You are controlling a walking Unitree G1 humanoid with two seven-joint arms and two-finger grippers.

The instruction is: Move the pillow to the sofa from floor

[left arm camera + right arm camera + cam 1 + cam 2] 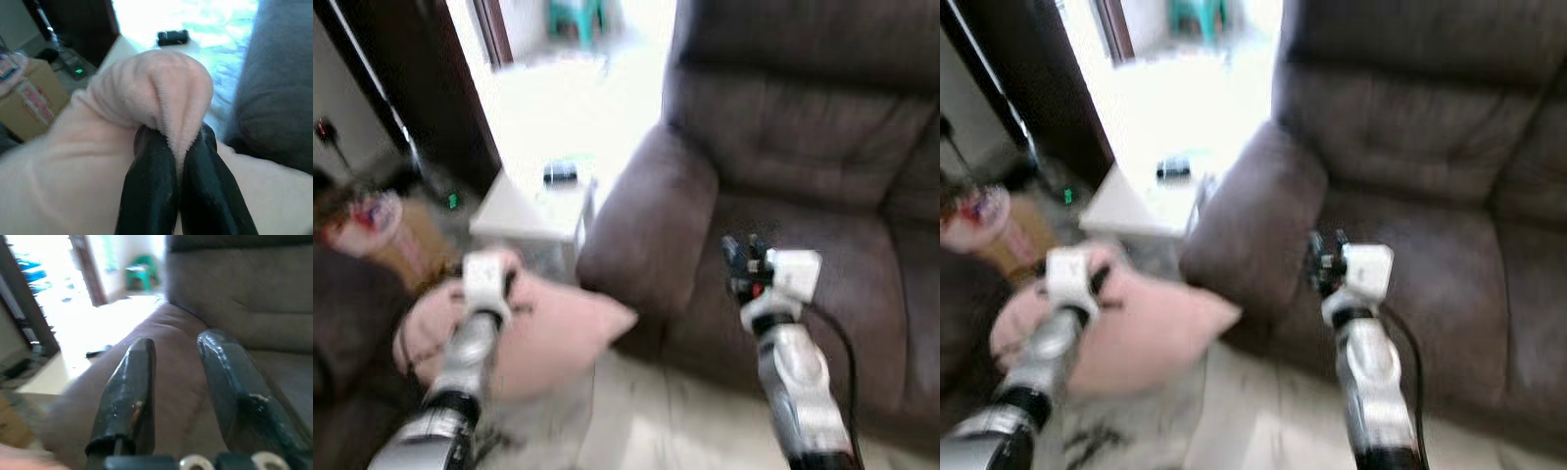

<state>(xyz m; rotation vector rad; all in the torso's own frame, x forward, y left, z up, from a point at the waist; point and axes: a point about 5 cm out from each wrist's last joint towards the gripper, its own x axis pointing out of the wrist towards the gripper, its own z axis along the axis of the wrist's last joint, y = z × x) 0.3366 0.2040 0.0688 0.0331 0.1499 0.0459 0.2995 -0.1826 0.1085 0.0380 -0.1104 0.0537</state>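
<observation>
Pillow (553,333): pink, soft, lifted off the floor at left-near, hanging from the left gripper (176,147). Its right corner points toward the sofa armrest (646,225) and sits just beside it; can't tell if they touch, head views are blurred.

Left gripper: both black fingers (151,196) pressed together on a bunched fold of the pillow fabric, fold bulging out above the fingertips. Pinch looks firm in the left wrist view. Left arm (460,372) reaches up from the near-left corner, with the wrist over the pillow's upper left part.

Right gripper (176,357): fingers spread, nothing between them. It hangs in front of the sofa seat cushion (862,284), right of the armrest, pointing far toward the backrest. Not touching the sofa as far as I can see.

Sofa (803,127): dark brown, takes up the right half of the scene, seat bare.

Other stuff: small white side table (524,211) between pillow and armrest on the far side, with a dark small object (560,173) on top, too blurred to identify. Cardboard box (29,98) at far left. Bright doorway at far centre, with a green stool (142,276) beyond it. Pale tiled floor (636,411) under the pillow.
</observation>
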